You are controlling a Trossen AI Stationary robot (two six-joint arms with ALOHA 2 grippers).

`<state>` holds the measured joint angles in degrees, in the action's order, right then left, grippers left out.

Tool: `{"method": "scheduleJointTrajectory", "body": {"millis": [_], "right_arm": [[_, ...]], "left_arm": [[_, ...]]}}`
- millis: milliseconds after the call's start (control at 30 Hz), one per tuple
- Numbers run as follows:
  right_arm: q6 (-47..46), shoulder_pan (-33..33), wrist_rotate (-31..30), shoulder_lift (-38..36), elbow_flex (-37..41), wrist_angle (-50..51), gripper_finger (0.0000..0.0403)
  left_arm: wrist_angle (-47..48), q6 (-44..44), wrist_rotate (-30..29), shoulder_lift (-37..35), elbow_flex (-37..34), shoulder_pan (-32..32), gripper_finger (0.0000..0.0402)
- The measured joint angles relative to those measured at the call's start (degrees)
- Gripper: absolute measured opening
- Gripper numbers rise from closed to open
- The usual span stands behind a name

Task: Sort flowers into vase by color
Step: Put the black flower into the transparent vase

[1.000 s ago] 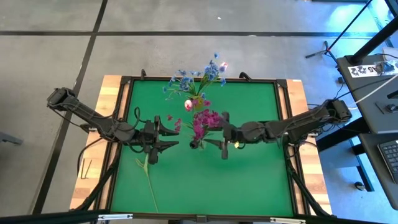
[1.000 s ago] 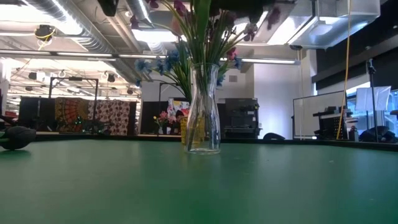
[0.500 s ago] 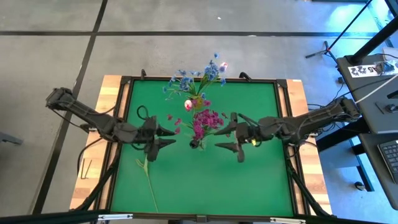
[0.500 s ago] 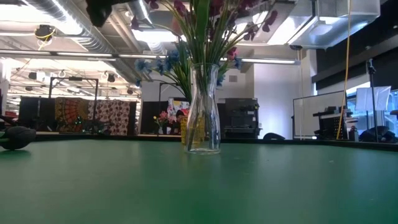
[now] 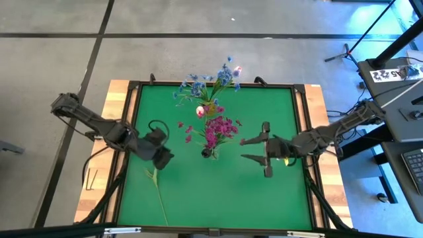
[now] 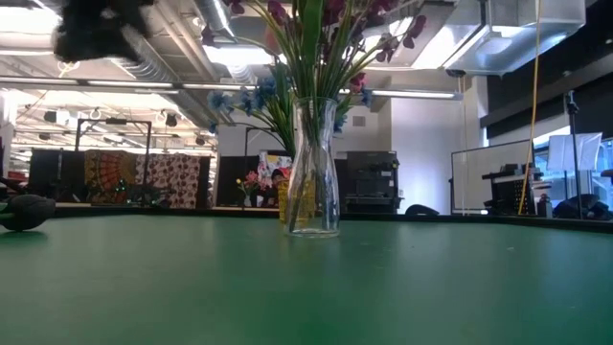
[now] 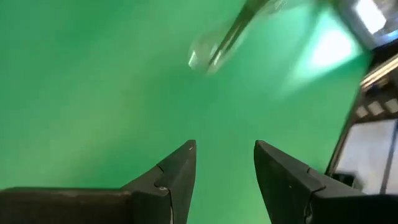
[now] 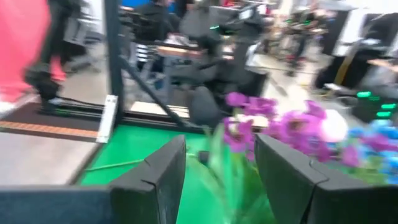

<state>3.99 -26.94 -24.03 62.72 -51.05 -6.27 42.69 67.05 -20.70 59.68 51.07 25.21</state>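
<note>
A clear glass vase (image 6: 313, 168) stands mid-table and holds magenta flowers (image 5: 215, 129) on green stems. Behind it, toward the far edge, a cluster of blue flowers (image 5: 211, 82) stands with a white-pink bud (image 5: 200, 111). One green-stemmed flower (image 5: 158, 195) lies flat on the table near the left front. My left gripper (image 5: 162, 158) hangs open just above that stem's upper end, pointing down at the cloth (image 7: 224, 146). My right gripper (image 5: 242, 149) is open and level, right of the vase, facing the magenta flowers (image 8: 280, 121).
The green table top (image 5: 277, 192) has a raised dark frame (image 5: 215, 84) around it. A dark rounded thing (image 6: 24, 211) lies at the left of the low view. Bare green cloth lies in front of the vase and to its right.
My right gripper has drawn back from the vase toward the table's right edge, staying open. My left gripper has tipped from level to pointing down and has shifted toward the near edge, over the lying stem's upper end. The vase and flowers have kept still.
</note>
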Motion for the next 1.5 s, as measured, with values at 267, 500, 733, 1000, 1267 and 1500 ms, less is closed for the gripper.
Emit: {"method": "scheduleJointTrajectory", "body": {"millis": [267,500,733,1000,1267,1500], "right_arm": [[3.9,-5.0,-9.6,-0.5,0.0,1.7,0.0191],[3.9,-5.4,-13.9,-0.5,0.0,5.1,0.0191],[3.9,-5.4,-14.0,-0.4,0.0,6.8,0.0191],[3.8,-5.4,-13.9,-0.4,0.0,7.9,0.0191],[3.0,-5.4,-13.9,-0.4,0.0,9.9,0.0191],[1.6,-5.4,-13.9,-0.4,0.0,12.0,0.0191]], "left_arm": [[5.6,18.2,8.1,5.7,0.0,6.4,0.0156],[7.2,33.6,15.3,14.0,0.0,12.3,0.0156],[7.9,38.6,19.4,22.5,0.0,14.7,0.0156],[6.6,43.2,22.3,28.2,0.0,14.7,0.0156],[2.5,47.0,22.9,28.9,0.0,15.2,0.0156],[-0.1,50.0,21.0,28.9,-0.1,16.8,0.0156]]}}
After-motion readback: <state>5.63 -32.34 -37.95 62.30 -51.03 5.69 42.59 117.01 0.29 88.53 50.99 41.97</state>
